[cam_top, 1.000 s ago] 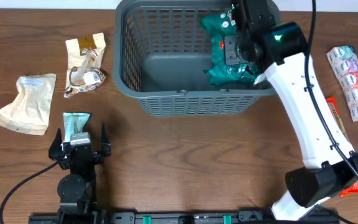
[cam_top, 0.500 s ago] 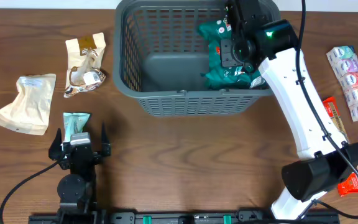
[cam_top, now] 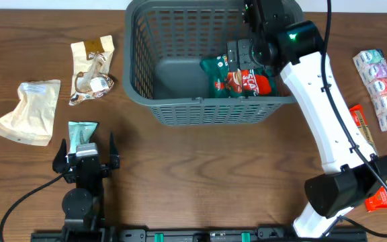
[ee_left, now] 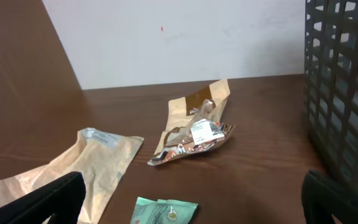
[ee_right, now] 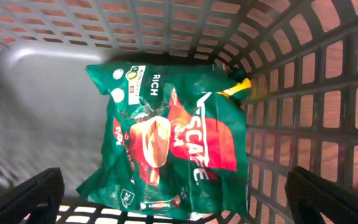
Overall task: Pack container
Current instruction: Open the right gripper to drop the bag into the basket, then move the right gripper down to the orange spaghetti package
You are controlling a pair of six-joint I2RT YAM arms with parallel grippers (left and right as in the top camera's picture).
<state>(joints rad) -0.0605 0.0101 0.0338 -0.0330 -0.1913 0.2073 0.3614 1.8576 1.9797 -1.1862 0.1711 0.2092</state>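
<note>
R fingers [ee_right: 23, 196] apart; pkt [ee_right: 166, 143] in container [ee_right: 303, 74]

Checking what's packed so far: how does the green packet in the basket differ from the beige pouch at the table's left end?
The green packet lies inside the basket, in its right half; the beige pouch lies out on the table, left of the basket. The green packet is glossy with red and white print; the beige pouch is matte and nearly plain. Both are soft packets lying flat.
</note>
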